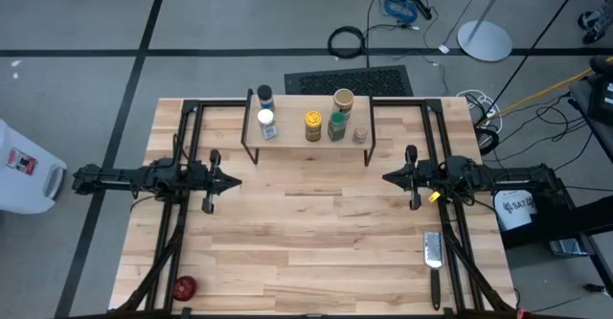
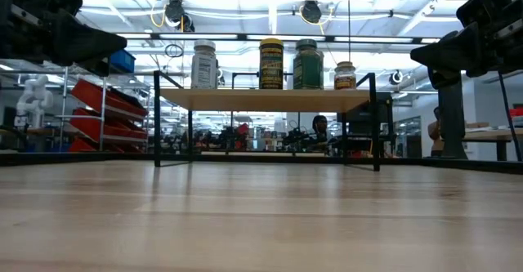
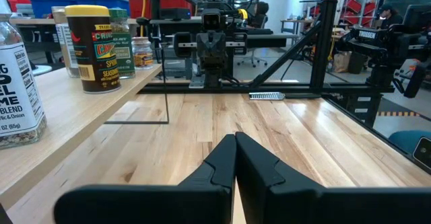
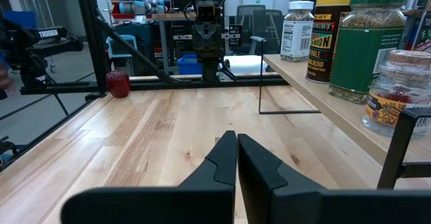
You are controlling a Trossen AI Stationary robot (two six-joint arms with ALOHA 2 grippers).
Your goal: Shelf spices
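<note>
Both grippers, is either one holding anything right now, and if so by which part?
Nothing is held. The left gripper and the right gripper have their fingers shut on nothing, above bare table. The spice jars stand on the shelf.

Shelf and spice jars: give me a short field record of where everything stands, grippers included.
shelf: far centre of table, upright
on shelf: white-capped jar, yellow jar, green-lidded jar, small clear jar
behind those: dark-lidded jar, tan jar
left gripper: shut, empty, left of centre
right gripper: shut, empty, right of centre
red round object: near left corner
grater: near right
</note>
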